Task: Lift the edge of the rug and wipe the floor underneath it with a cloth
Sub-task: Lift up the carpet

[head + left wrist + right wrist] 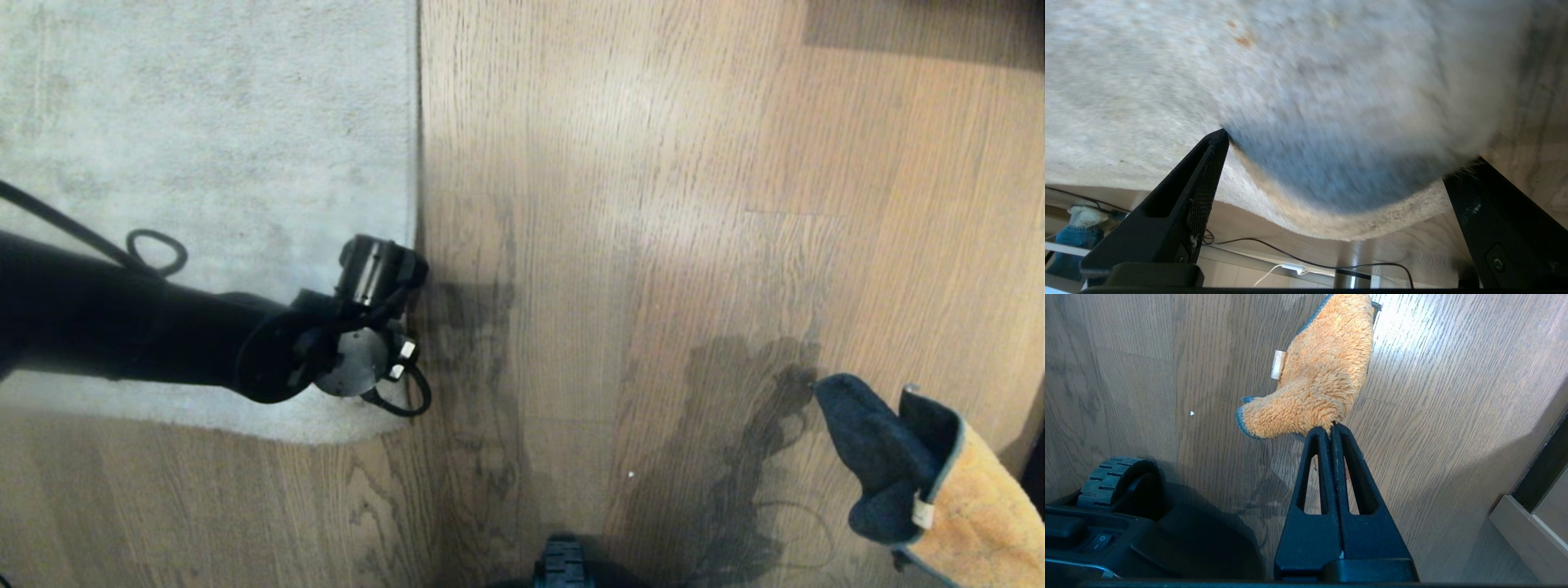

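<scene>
The pale grey rug point(204, 122) covers the upper left of the head view, and its straight rug edge point(412, 163) runs down beside the wood-plank floor point(653, 245). My left arm's wrist point(359, 359) hangs over the rug's near corner. My left gripper point(1345, 149) is open, and the rounded corner of the rug point(1331, 228) lies between its spread fingers point(1204, 179). My right gripper point(1331, 428) is shut on an edge of the fluffy orange cloth point(1323, 375). The cloth point(971, 498) hangs at the lower right with its dark reverse showing.
The robot's base and wheel point(1106, 477) sit near the cloth, and the wheel point(559, 567) shows at the bottom of the head view. A furniture base point(1535, 522) stands to the right. Thin cables point(1290, 253) and a metal post point(1349, 265) lie beyond the rug's corner.
</scene>
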